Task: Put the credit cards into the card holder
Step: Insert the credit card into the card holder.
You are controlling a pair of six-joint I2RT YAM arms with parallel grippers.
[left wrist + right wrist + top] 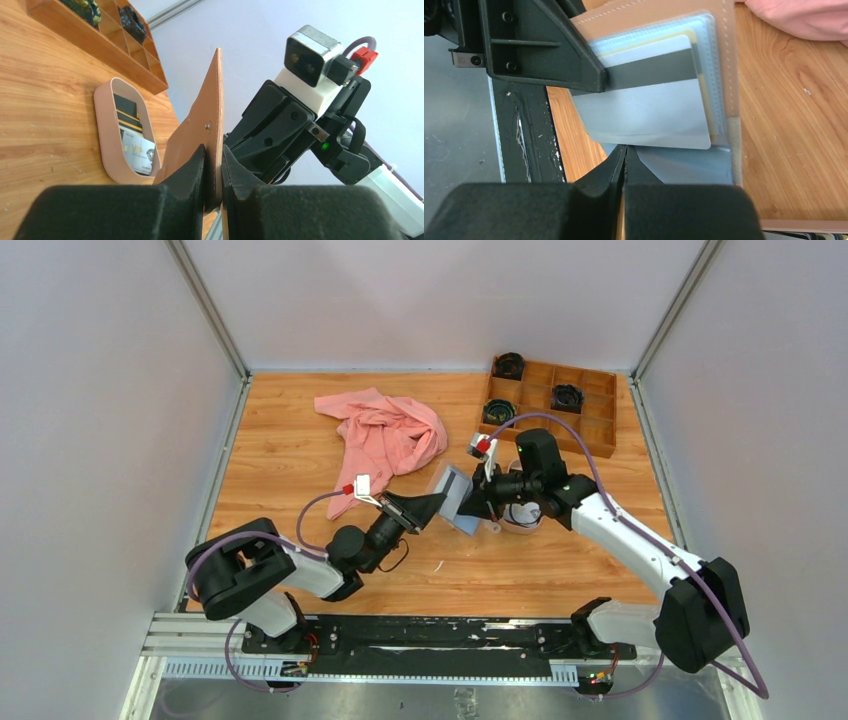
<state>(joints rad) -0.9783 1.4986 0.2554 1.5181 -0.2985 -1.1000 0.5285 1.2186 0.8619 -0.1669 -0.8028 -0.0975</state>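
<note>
Gripping the card holder (452, 496) in air, left gripper (212, 151) clamped on its flap (213, 90), right gripper (625, 151) pinched on a blue pocket (684, 171); credit card (139, 153) marked "VIP" lying in oval tray (101, 130).

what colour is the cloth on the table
The cloth is pink, clearest in the top view.

Credit cards (132, 145) in tray (101, 130) partly hidden behind card holder (197, 135); perhaps three.

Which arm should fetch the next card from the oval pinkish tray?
Right, probably. The right gripper is shut on the blue pocket of the tan folding card holder, beside the tray; the left gripper pinches its cover by the seated whitish-grey card, farther from the tray.
</note>
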